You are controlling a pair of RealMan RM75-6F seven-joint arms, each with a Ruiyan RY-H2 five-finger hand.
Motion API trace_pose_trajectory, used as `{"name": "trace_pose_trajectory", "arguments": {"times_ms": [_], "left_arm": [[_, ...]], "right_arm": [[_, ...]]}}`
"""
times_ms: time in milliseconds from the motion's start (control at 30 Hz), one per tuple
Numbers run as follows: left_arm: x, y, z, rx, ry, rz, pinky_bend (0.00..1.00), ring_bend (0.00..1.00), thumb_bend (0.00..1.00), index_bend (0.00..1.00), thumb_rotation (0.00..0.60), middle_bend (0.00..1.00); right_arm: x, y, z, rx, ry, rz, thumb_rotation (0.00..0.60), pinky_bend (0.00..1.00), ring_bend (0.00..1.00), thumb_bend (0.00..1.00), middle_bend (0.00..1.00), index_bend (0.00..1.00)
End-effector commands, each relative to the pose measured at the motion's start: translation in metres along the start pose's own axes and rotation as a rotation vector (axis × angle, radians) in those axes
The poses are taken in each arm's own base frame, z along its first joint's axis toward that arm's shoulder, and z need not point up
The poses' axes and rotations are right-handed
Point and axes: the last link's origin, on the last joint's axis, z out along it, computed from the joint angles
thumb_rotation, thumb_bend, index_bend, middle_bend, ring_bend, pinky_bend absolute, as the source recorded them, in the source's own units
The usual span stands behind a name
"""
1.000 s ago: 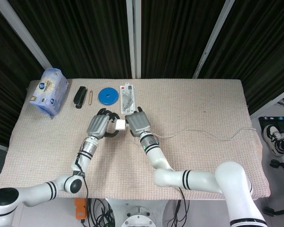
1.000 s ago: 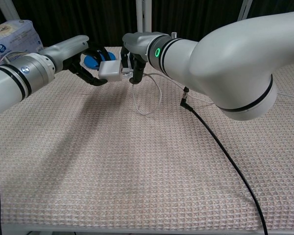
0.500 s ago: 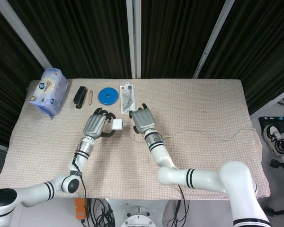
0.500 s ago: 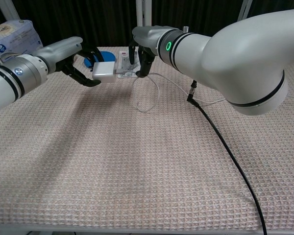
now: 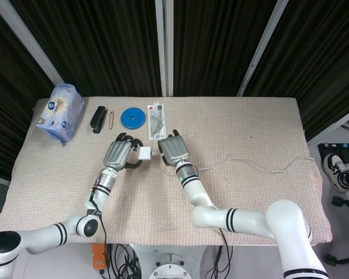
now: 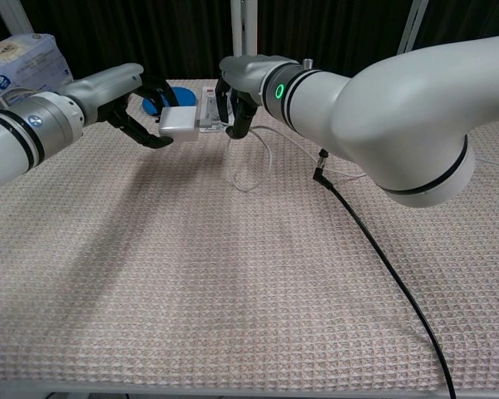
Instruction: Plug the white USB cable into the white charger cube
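My left hand (image 5: 119,154) (image 6: 133,100) holds the white charger cube (image 5: 144,153) (image 6: 180,123) above the table, its free face turned toward my right hand. My right hand (image 5: 171,150) (image 6: 237,96) pinches the plug end of the white USB cable (image 5: 250,163) (image 6: 251,170) right beside the cube. A short white stub bridges the gap between cube and fingers in the head view. Whether the plug sits inside the cube I cannot tell. The cable loops down to the cloth and trails off to the table's right edge.
Along the back edge lie a blue tissue pack (image 5: 59,111), a black stapler (image 5: 98,118), a blue disc (image 5: 132,118) and a white packet (image 5: 156,119). A black lead (image 6: 374,249) hangs from my right arm across the woven tablecloth (image 5: 250,128).
My right hand drew back from the cube with the plug, then came back closer to it. The left hand and cube shifted slightly left and stayed there.
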Motion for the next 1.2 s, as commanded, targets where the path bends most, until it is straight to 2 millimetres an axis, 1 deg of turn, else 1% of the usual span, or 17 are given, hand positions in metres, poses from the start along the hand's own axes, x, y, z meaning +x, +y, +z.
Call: {"name": "trace_pose_trajectory", "arguments": {"times_ms": [33, 133, 333, 533, 1067, 1200], "left_arm": [[0.000, 0.001, 0.000, -0.001, 0.000, 0.002, 0.10, 0.19, 0.47, 0.55, 0.599, 0.49], [0.000, 0.001, 0.000, -0.003, 0.000, 0.009, 0.10, 0.19, 0.47, 0.55, 0.600, 0.49], [0.000, 0.003, 0.000, -0.009, -0.003, 0.020, 0.10, 0.19, 0.47, 0.55, 0.600, 0.49], [-0.001, 0.007, -0.001, -0.017, -0.006, 0.033, 0.10, 0.19, 0.47, 0.55, 0.599, 0.49], [-0.003, 0.015, 0.001, -0.027, -0.014, 0.064, 0.10, 0.19, 0.47, 0.55, 0.600, 0.49], [-0.002, 0.013, 0.001, -0.023, -0.009, 0.060, 0.10, 0.19, 0.47, 0.55, 0.600, 0.49]], "right_arm": [[-0.001, -0.002, 0.001, 0.003, 0.000, 0.003, 0.600, 0.13, 0.30, 0.33, 0.56, 0.52], [-0.001, -0.003, 0.001, 0.005, 0.002, -0.001, 0.600, 0.13, 0.30, 0.34, 0.56, 0.53], [-0.003, -0.006, 0.002, 0.007, 0.005, -0.006, 0.600, 0.13, 0.30, 0.41, 0.56, 0.55], [-0.003, -0.010, 0.003, 0.013, 0.010, -0.010, 0.600, 0.13, 0.30, 0.44, 0.56, 0.57], [-0.009, -0.019, 0.003, 0.017, 0.010, -0.021, 0.600, 0.13, 0.30, 0.44, 0.56, 0.57], [-0.008, -0.018, 0.003, 0.015, 0.015, -0.022, 0.600, 0.13, 0.30, 0.43, 0.56, 0.57]]}}
